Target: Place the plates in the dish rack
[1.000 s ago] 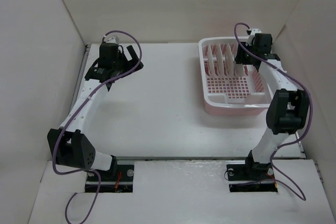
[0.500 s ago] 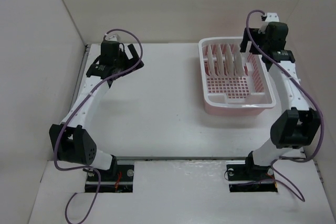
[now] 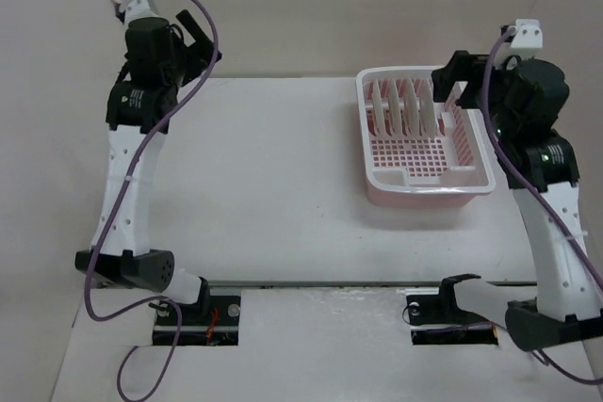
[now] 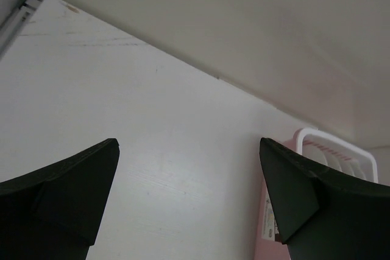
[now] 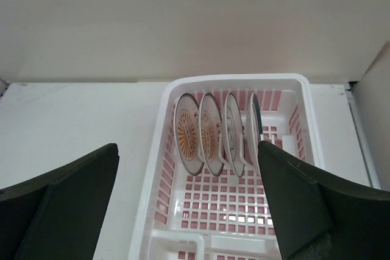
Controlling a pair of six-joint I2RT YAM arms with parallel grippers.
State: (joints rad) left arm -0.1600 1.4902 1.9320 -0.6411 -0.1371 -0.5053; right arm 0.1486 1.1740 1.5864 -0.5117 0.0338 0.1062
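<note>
All four plates (image 5: 210,133) are seen standing on edge in the upright slots of the dish rack (image 5: 237,81). The two sunburst ones are on the left in the right wrist view, and the other two are turned too edge-on to be told apart. Nothing else is spotted on the table (image 3: 283,185), so the loading is judged pretty much done.

The right gripper (image 5: 187,145) is held high over the rack, its fingers (image 5: 61,193) spread wide with nothing between them. The left gripper (image 4: 189,144) is raised over the far left of the table, also spread and empty.

What's left is probably just a clean retreat. The right arm is best drawn up and away before being swung, so the rim and plate tops aren't clipped. Any bump to the rack should be avoided, since the plates are only propped in their slots.
</note>
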